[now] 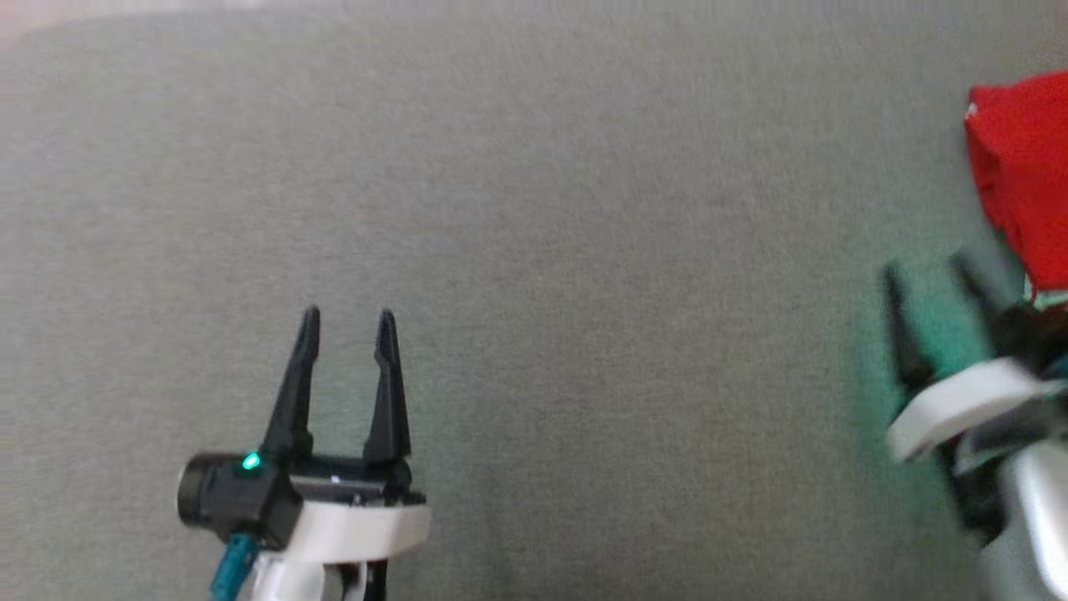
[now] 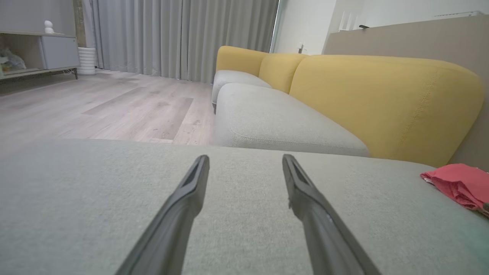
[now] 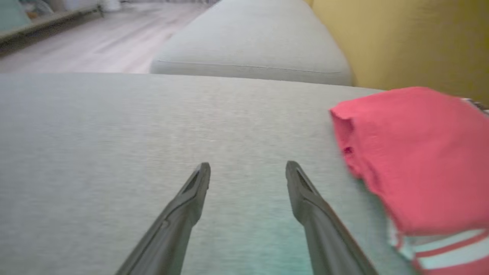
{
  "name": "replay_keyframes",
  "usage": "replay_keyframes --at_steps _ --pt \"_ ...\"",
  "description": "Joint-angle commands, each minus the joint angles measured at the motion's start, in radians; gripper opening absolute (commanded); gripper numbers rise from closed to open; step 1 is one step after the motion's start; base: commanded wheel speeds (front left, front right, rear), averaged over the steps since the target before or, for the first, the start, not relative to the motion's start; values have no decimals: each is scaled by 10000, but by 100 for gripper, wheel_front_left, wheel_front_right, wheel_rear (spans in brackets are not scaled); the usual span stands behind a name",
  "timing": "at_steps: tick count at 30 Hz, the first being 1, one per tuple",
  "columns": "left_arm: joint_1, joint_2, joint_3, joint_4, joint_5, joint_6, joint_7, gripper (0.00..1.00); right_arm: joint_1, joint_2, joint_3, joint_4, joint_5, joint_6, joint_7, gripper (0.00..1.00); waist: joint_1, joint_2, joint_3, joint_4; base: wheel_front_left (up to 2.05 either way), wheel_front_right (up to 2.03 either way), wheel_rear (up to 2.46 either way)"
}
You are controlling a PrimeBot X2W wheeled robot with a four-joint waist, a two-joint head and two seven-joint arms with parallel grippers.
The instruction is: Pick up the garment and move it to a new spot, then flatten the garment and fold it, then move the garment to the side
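At the grey cushion's [image 1: 534,209] right, the red garment [image 1: 1022,167] lies just beside the right gripper [image 1: 926,269], spread empty like the left gripper [image 1: 348,315]; a sideways swing could snag its fold.

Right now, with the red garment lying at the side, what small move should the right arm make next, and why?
Probably draw the right gripper back from the garment. Its jaws stand open and empty beside the folded red cloth, which lies at the right side of the grey cushion; the left gripper is open too.
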Motion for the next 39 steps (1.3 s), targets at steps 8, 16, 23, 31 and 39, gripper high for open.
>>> replay_keyframes --at_steps 8,16,23,31,39 --pt "439 -17 178 29 186 150 -51 100 813 1014 1398 1210 641 17 -2602 100 2 0 -1670 745 0 0 0" --pt "1414 -17 490 -313 441 210 -51 100 2103 1663 1323 -541 91 17 -2729 100 2 0 -2695 903 0 0 0" --pt "2258 -17 992 -631 622 98 -51 100 3280 1941 862 -1601 -238 17 -2732 100 2 0 -3266 923 0 0 0" --pt "2483 -17 1175 -450 802 -236 -51 100 3645 2002 874 -1789 -332 17 -2733 100 2 0 -3516 869 0 0 0" --pt "2987 27 820 322 728 -256 21 0 4076 2063 760 -992 -132 -2 -2574 0 2 0 -3558 746 0 0 0"
